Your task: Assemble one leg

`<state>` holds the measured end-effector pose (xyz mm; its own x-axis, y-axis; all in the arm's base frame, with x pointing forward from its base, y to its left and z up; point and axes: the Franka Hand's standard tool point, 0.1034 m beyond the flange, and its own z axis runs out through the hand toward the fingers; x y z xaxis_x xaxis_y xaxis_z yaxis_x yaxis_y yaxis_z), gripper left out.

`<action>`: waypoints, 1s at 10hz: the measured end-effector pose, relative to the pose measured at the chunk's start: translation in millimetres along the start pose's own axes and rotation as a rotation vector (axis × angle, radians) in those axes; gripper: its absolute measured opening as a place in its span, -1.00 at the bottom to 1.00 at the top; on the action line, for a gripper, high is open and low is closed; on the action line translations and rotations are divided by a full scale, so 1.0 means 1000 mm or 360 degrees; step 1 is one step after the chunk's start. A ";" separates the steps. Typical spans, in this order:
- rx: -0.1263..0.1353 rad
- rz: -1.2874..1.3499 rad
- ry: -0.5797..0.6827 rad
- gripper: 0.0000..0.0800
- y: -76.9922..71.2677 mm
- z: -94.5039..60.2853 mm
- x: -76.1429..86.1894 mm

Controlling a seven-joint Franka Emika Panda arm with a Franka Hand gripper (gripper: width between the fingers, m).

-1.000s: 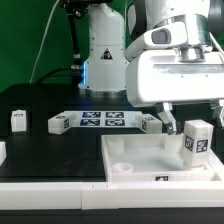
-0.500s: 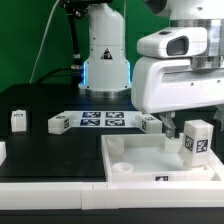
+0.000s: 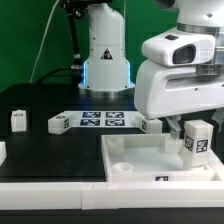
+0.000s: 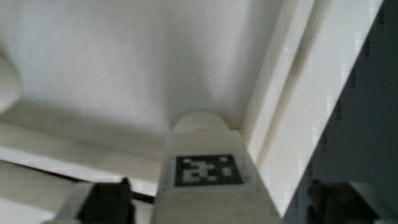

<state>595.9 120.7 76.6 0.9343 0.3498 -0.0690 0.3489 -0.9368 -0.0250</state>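
A leg [image 3: 197,138], a small white peg with a tag on its face, stands upright at the near right corner of the large white panel [image 3: 140,165] on the exterior view's right. My gripper [image 3: 183,126] hangs just above and behind it. In the wrist view the leg [image 4: 210,165] rises between my two dark fingertips [image 4: 107,203], with a gap on each side, so the gripper [image 4: 222,208] is open and does not touch it. Three more legs lie on the black table: one [image 3: 18,118], another [image 3: 59,123], and a third [image 3: 150,124].
The marker board [image 3: 103,120] lies flat between the loose legs. The robot's white base [image 3: 105,55] stands behind it. A small white part [image 3: 2,150] shows at the exterior view's left edge. The panel has raised rims and round corner sockets.
My arm has come down slightly, toward the leg, which stays upright at the panel's corner. Nothing else has moved.
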 end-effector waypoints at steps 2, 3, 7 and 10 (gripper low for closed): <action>-0.0001 0.0002 0.0000 -0.28 0.001 0.000 0.000; 0.0000 0.0016 0.0000 -0.27 0.001 0.000 0.000; 0.0043 0.0568 0.0009 -0.27 0.009 0.001 -0.002; 0.0088 0.1156 -0.0004 -0.27 0.007 0.001 -0.002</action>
<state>596.8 113.5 75.0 0.9286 -0.3600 -0.0896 -0.3633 -0.9314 -0.0227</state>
